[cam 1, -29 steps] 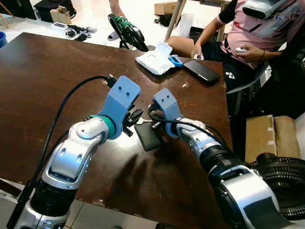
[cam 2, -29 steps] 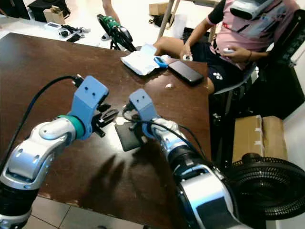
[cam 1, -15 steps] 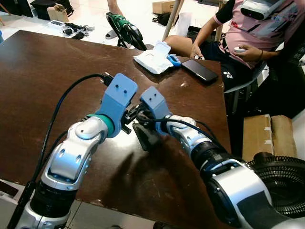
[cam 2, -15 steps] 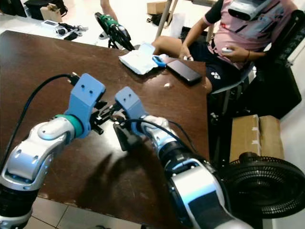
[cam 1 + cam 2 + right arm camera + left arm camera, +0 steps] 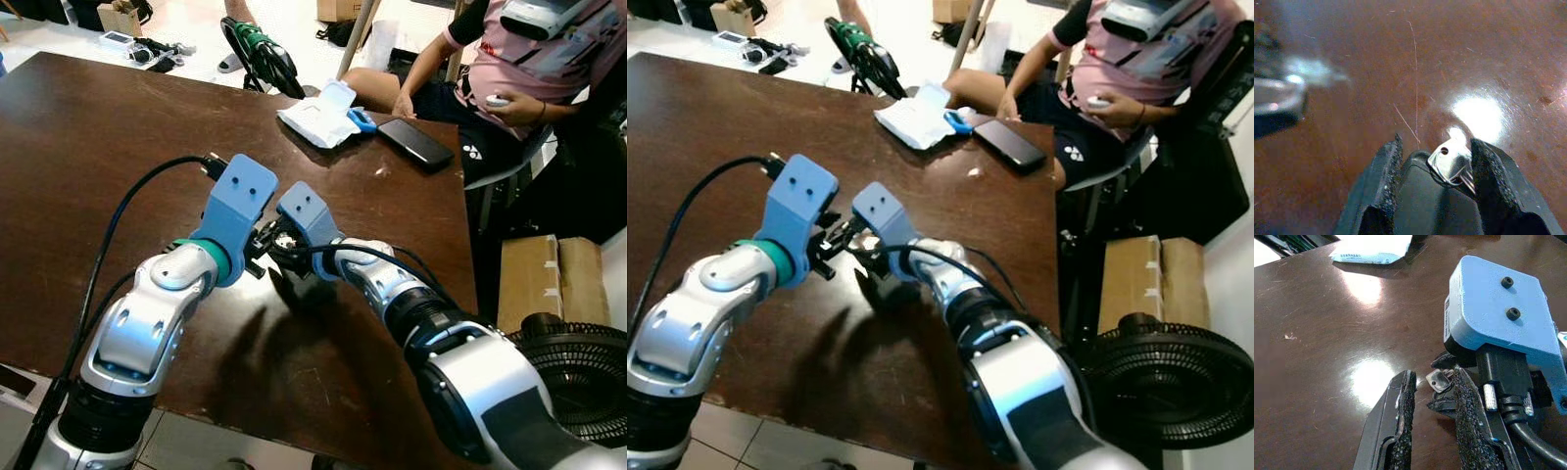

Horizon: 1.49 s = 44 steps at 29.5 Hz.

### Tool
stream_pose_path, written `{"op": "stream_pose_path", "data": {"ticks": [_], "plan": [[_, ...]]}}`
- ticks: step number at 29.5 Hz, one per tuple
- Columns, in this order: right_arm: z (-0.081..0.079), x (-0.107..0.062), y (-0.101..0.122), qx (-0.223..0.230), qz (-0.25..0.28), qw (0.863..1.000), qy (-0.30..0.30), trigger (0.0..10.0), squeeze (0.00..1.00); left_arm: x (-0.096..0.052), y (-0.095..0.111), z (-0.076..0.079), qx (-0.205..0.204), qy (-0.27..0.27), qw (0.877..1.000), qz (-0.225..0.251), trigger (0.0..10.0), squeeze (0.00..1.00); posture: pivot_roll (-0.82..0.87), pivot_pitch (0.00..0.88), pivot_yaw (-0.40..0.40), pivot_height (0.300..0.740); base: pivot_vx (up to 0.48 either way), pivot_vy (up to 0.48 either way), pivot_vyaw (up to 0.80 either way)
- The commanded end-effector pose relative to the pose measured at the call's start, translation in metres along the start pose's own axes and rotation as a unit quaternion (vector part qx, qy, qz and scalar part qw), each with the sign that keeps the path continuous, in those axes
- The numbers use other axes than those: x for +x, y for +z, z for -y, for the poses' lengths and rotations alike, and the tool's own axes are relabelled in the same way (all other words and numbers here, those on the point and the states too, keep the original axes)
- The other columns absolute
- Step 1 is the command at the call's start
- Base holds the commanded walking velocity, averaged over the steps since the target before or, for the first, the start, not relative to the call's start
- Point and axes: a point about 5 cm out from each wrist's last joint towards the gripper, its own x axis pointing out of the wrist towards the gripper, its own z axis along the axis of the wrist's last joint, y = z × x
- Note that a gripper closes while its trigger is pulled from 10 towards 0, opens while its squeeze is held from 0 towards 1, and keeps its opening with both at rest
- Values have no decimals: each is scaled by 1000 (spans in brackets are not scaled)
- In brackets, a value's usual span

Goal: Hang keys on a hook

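Visible: the fingertips of both grippers show in the head views between their blue camera mounts.
Keys (image 5: 1452, 164): held between the right gripper (image 5: 1435, 183) fingers above the table (image 5: 88, 147).
Left gripper (image 5: 1432, 418): narrowly parted, nothing gripped, just beside the right gripper.
Wallet-like black fob (image 5: 1422, 205): partly cut off.

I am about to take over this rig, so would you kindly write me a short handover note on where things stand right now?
Right gripper: holds the silver key with its black fob between its fingers, just above the brown table.
Left gripper: fingers apart, tips right at the key, facing the right gripper over the table's near middle.
Done: keys are off the table and in the right gripper.
Left: the handover looks unfinished; I cannot make out a hook, so find it, carry the keys there and hang them.
Note: a seated person is at the table's far right corner, with a phone near them.
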Motion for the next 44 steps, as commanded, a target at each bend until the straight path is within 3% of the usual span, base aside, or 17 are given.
{"op": "stream_pose_path", "data": {"ticks": [1, 11, 12, 14, 15, 16, 17, 34, 38, 42, 44], "plan": [[-1, 0, -10, -1, -32, 999, -7, 10000, 0, -2, 5, 5, 0, -12, 1000, 15, 10000, 0, 146, 96, 27, 740, 0, 0, 0], [2, -2, -19, 9, -55, 998, -22, 10000, 0, -2, 6, 5, -1, -12, 1000, 13, 10000, 0, 153, 105, 29, 740, 0, 0, 0], [2, -2, -21, 7, -59, 998, -25, 9059, 0, -3, 6, 5, -1, -12, 1000, 12, 10000, 0, 153, 105, 29, 740, 0, 0, 0], [2, -2, -23, 5, -63, 998, -27, 9059, 0, -3, 6, 5, -1, -12, 1000, 11, 10000, 0, 153, 105, 29, 740, 0, 0, 0], [2, -3, -25, 5, -67, 997, -31, 2039, 0, -3, 6, 5, -1, -13, 1000, 11, 10000, 0, 153, 108, 32, 740, 0, 0, 0], [2, -3, -25, 5, -67, 997, -31, 2039, 0, -3, 6, 5, -1, -13, 1000, 11, 10000, 0, 153, 108, 32, 740, 0, 0, 0], [3, -3, -26, 5, -70, 997, -33, 0, 0, -3, 6, 6, -1, -13, 1000, 12, 10000, 0, 153, 108, 32, 740, 0, 0, 0], [10, -5, -24, 16, -60, 996, -68, 0, 0, -3, 7, 6, 0, -16, 1000, 12, 10000, 0, 151, 107, 33, 740, 0, 0, 0], [17, -6, -15, 14, -34, 994, -99, 0, 0, -3, 7, 6, 0, -17, 1000, 12, 10000, 0, 151, 104, 34, 740, 0, 0, 0], [32, -10, 10, 14, 32, 989, -145, 0, 0, -2, 6, 7, -1, -17, 1000, 12, 10000, 0, 143, 92, 37, 740, 0, 0, 0], [32, -10, 10, 14, 32, 989, -145, 0, 0, -2, 6, 7, -1, -17, 1000, 12, 10000, 0, 143, 92, 37, 740, 0, 0, 0]]}}
